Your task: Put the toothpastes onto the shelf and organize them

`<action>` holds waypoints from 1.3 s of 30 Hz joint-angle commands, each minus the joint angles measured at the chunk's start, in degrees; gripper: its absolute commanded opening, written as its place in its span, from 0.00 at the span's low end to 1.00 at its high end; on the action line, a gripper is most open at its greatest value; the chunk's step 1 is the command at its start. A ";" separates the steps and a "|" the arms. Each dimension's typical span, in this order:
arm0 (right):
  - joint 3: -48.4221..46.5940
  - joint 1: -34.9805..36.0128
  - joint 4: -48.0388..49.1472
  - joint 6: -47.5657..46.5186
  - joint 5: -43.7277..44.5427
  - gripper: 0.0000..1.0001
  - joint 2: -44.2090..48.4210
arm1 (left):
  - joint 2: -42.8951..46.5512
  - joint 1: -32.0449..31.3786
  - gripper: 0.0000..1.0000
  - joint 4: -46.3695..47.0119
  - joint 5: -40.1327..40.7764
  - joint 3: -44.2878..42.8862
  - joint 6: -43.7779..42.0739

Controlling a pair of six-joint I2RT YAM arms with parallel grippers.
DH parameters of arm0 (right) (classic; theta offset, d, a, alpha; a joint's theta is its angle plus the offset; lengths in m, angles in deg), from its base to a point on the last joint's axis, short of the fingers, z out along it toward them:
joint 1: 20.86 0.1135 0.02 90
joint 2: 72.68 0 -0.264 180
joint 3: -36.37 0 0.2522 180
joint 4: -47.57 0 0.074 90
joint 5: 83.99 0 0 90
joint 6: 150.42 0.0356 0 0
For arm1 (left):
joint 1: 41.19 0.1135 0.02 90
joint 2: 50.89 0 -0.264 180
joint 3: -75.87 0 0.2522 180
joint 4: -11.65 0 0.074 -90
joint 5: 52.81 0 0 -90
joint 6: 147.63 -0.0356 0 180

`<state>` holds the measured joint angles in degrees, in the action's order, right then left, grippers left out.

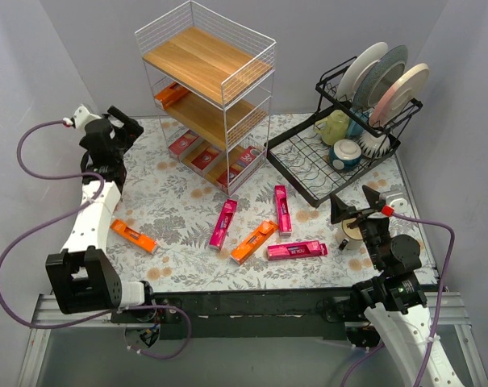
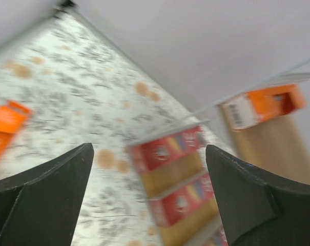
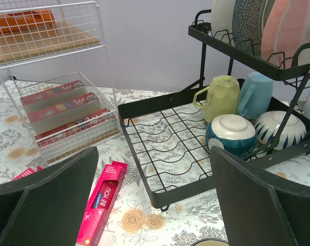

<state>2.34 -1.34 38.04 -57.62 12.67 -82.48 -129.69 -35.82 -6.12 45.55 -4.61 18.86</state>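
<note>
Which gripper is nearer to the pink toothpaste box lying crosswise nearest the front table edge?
Right. The right gripper sits just right of the pink box; the left gripper is far off at the left, beside the shelf.

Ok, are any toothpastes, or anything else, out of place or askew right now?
Six lie loose on the table at mixed angles, off the shelf: far-left orange box, left orange box, slanted pink box, middle orange box, far pink box, near pink box. Nothing looks spilled or damaged.
</note>
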 commanded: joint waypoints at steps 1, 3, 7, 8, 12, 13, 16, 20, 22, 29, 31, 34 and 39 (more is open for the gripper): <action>-2.40 0.33 2.19 0.53 -1.12 0.99 0.75 | 4.71 3.33 0.92 -1.61 8.68 6.59 -13.72; -1.97 0.33 2.62 1.06 -1.38 0.99 1.01 | 5.68 5.09 0.93 -0.04 12.11 11.33 -15.14; -1.44 0.33 3.42 1.85 -2.17 0.99 1.45 | 4.81 10.62 0.92 2.51 10.71 17.05 -13.74; -1.35 0.25 3.42 2.02 -2.26 0.99 1.37 | 3.50 12.37 0.92 3.13 10.62 17.84 -13.56; -1.00 0.42 3.77 2.64 -2.61 0.99 1.63 | -2.20 14.93 0.95 3.66 9.66 18.03 -14.87; -0.82 0.42 3.94 2.90 -2.61 0.99 1.63 | -3.36 15.11 0.96 3.75 9.57 17.77 -15.83; -0.64 0.51 4.21 3.08 -2.96 0.98 1.19 | -7.58 15.11 0.98 6.20 9.57 17.24 -19.17; -0.56 0.60 4.21 3.08 -3.05 0.99 0.40 | -12.59 15.38 0.98 7.00 10.10 16.10 -21.64; -0.65 0.68 4.12 2.91 -3.14 0.99 0.14 | -16.09 15.38 0.98 6.04 9.75 14.26 -22.87; -1.35 0.69 3.33 1.68 -2.70 0.99 -1.44 | -23.31 15.46 0.95 4.36 7.47 10.39 -25.25; -1.44 0.77 3.42 1.59 -2.52 0.99 -1.71 | -24.20 15.38 0.91 2.80 4.22 9.86 -25.34; -1.35 0.69 3.42 1.32 -2.35 0.99 -2.15 | -25.43 14.24 0.82 1.64 2.10 9.15 -25.42; -1.44 0.86 3.42 1.23 -2.44 0.99 -2.41 | -27.19 9.41 0.58 -1.00 5.61 8.45 -26.83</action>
<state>2.36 -0.85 38.63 -55.89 10.11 -84.49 -155.42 -22.14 -3.37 51.04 4.88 -6.12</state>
